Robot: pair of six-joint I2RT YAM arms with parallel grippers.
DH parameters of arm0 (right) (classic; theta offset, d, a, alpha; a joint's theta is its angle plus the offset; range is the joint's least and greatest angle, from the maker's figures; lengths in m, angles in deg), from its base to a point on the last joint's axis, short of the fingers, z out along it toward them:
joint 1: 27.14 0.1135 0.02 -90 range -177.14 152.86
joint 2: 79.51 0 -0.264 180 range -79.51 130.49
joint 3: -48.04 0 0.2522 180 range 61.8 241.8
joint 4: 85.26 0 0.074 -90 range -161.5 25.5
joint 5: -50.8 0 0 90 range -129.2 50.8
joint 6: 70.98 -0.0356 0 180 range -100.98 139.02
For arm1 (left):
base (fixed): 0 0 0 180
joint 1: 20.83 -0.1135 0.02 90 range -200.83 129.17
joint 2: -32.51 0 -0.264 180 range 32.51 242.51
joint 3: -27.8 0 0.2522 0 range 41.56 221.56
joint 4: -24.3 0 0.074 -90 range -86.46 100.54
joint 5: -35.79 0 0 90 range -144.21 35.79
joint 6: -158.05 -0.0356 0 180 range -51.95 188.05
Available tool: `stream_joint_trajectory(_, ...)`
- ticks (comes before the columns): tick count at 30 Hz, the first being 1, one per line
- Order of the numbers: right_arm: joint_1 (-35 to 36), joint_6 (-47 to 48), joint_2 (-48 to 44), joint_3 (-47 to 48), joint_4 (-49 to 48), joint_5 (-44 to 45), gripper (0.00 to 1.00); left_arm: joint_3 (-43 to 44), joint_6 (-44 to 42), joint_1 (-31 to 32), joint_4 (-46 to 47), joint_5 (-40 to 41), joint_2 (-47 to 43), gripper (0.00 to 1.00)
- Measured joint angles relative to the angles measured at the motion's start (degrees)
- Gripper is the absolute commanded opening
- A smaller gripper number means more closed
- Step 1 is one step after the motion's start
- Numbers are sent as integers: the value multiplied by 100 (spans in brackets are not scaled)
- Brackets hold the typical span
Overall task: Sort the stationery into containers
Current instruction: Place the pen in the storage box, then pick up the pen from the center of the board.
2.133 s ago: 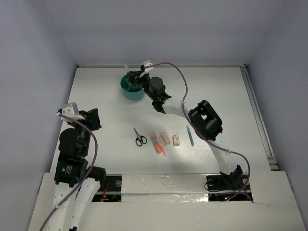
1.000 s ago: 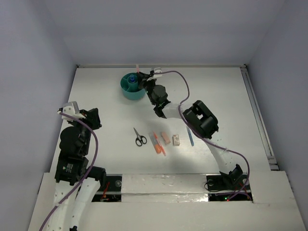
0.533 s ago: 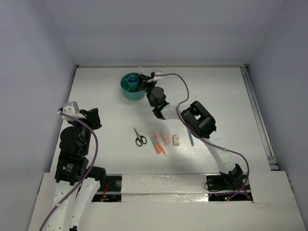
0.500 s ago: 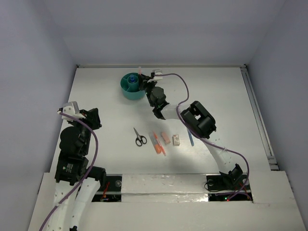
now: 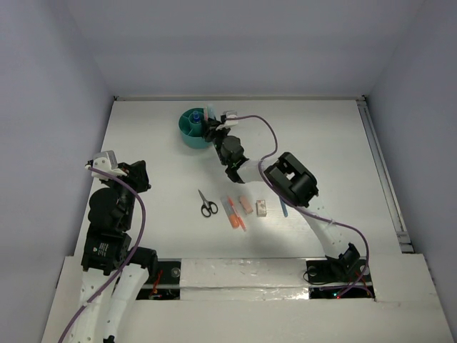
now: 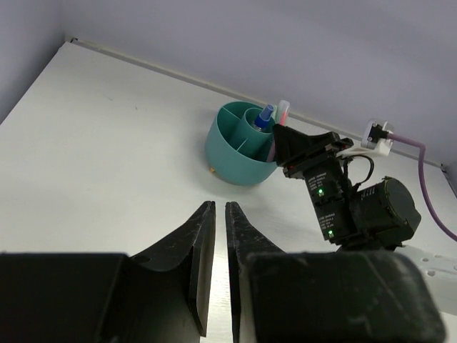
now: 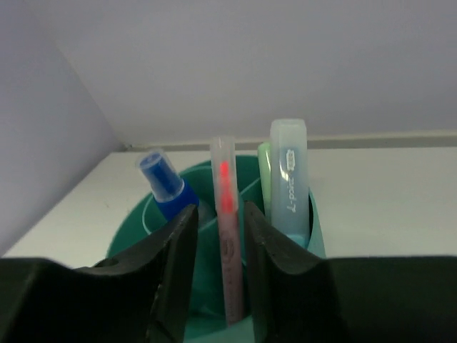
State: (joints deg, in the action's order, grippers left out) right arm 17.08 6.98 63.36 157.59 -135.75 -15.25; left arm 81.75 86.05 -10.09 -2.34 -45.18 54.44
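The round teal organiser [image 5: 190, 133] stands at the back of the table and also shows in the left wrist view [image 6: 239, 153]. In the right wrist view its compartments [image 7: 128, 236] hold a blue-capped bottle [image 7: 166, 184], a green marker [image 7: 264, 168] and a pale blue marker [image 7: 289, 179]. A pink pen [image 7: 227, 214] stands upright in it. My right gripper [image 7: 219, 209] is open around this pen, with a gap on the left side. It sits at the organiser's right rim [image 5: 212, 123]. My left gripper [image 6: 220, 206] is shut and empty at the left [image 5: 136, 175].
Black-handled scissors [image 5: 207, 204], an orange marker [image 5: 236, 216], a pink eraser [image 5: 245, 206] and a white eraser [image 5: 261, 208] lie in a row at the table's middle. A blue pen [image 5: 283, 209] lies partly under the right arm.
My right gripper has shifted along the organiser's right rim and sunk lower. The pink pen has gone down into a compartment and the jaws have loosened. The left arm has not moved.
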Motion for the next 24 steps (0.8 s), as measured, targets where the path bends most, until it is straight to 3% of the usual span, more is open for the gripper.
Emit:
stream_joint_trajectory(5,70,76,-50,-269,-160,-50,51,0,-2,0,2,0,0,9)
stream_joint_trajectory(12,87,131,-778,-907,-52,-350,75,0,-2,0,4,0,0,9)
stream_joint_trajectory(15,87,63,-1325,-1259,149,-422,75,0,-2,0,11,0,0,9)
stream_joint_trajectory(17,87,-7,-1753,-1545,313,-455,68,0,-2,0,15,0,-4,9)
stream_joint_trajectory(18,87,-46,-1987,-1705,455,-479,37,0,-2,0,17,0,-11,9)
stream_joint_trajectory(20,87,-199,-2459,-2103,667,-579,4,0,-2,0,17,2,-44,9)
stream_joint_trajectory(24,15,-828,-3335,-2949,1639,-866,0,-2,-2,2,20,48,-142,9)
